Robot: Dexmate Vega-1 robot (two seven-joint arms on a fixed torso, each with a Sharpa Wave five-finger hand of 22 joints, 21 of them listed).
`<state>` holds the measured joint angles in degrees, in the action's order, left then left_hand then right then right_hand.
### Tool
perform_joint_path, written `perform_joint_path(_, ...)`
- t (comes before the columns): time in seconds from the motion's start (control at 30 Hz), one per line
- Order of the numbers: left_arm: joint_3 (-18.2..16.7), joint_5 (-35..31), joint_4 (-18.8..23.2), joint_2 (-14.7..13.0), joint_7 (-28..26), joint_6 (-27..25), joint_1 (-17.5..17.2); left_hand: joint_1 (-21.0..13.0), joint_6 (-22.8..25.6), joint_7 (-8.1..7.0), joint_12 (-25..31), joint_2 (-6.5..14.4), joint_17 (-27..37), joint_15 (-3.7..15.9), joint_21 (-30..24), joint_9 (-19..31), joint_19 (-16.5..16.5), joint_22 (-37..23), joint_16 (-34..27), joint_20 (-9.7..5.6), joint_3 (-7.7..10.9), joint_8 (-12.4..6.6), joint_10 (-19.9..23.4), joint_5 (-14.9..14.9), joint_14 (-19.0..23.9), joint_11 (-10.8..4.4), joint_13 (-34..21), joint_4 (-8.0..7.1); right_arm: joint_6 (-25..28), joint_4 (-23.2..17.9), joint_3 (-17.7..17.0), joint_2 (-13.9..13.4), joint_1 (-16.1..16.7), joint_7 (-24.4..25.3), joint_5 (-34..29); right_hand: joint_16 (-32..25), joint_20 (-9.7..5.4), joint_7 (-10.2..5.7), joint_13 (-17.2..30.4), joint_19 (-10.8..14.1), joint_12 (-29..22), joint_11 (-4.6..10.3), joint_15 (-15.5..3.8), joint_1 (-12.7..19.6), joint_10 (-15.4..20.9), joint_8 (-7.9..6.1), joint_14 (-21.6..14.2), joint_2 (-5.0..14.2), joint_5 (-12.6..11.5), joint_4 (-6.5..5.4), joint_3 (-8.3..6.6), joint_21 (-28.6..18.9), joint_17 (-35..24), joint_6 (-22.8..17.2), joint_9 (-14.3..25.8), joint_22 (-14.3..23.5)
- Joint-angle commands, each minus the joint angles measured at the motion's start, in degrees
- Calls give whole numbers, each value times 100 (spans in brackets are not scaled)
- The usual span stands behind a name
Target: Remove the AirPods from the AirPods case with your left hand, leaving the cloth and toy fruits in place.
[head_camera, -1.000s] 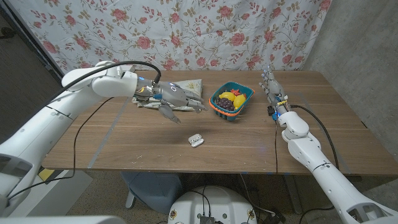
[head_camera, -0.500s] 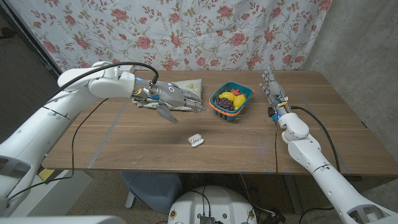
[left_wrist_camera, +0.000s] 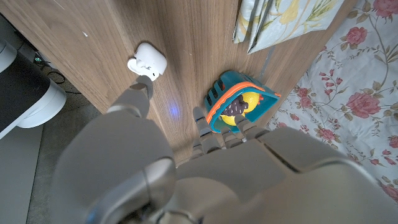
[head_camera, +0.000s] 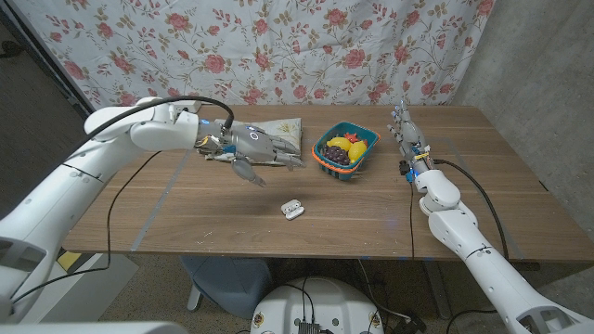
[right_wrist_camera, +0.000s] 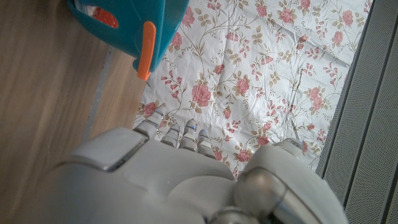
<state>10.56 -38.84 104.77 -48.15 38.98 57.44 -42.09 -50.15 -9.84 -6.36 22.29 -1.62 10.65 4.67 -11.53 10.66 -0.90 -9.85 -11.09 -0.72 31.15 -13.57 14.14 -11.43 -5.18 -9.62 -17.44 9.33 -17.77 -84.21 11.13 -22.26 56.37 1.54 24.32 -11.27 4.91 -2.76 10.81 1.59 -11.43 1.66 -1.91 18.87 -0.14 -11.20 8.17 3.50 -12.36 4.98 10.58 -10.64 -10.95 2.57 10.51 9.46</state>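
The white AirPods case [head_camera: 292,209] lies with its lid up on the wooden table [head_camera: 186,209], near the front middle; in the left wrist view the case [left_wrist_camera: 147,62] shows past my thumb. My left hand [head_camera: 252,147] hovers behind and to the left of it, over the front edge of the floral cloth [head_camera: 281,130], fingers stretched toward the basket, nothing in them. The teal basket [head_camera: 345,148] holds toy fruits. My right hand [head_camera: 406,130] hovers edge-on above the table to the basket's right, fingers straight and apart, holding nothing.
A floral curtain [head_camera: 278,46] hangs behind the table. The basket [right_wrist_camera: 134,22] lies close to my right hand [right_wrist_camera: 174,168]. In the left wrist view the cloth [left_wrist_camera: 286,22] and basket [left_wrist_camera: 239,106] lie beyond my fingers. Black cables run along both arms.
My left arm has drawn slightly back to the left, and the hand with it. The case, basket, cloth and right hand have stayed put.
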Motion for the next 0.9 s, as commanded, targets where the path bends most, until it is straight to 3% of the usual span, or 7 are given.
perform_joint_path(0.03, -66, 65, -12, -29, 13, 103, -133, -22, -832, -6, 50, -41, 16, 3, -27, 1, 38, -19, -42, 0, 55, -23, 59, 17, 48, 16, -24, 5, -73, 42, 15, 41, 24, 10, 17, -17, 24, -16, 17, -26, 13, 51, -116, 47, 11, 13, -12, 4, -32, 20, -10, 3, 3, 29, 18, 19)
perform_joint_path(0.53, -222, -72, 44, 40, -2, 102, -243, -48, -690, 1, 84, -64, 12, 24, -50, -1, 153, -18, -59, 4, 90, -46, 107, 39, 190, 9, -32, 17, -56, -62, -11, 2, 92, 63, 16, -17, 20, -22, 16, -22, 14, 55, -115, 56, 11, 15, -11, 14, -30, 23, -16, 1, 4, 36, 18, 19)
perform_joint_path(0.9, -421, -631, -41, 146, -527, 250, -362, -81, -537, -42, 124, -66, 9, 43, -48, -3, 200, -18, -51, 0, 128, -77, 176, 50, 266, 9, -37, 23, -41, 41, 19, 29, 34, 18, 33, -17, 22, -23, 16, -25, 14, 53, -115, 59, 13, 13, -12, 15, -27, 24, -16, 1, 4, 33, 18, 19)
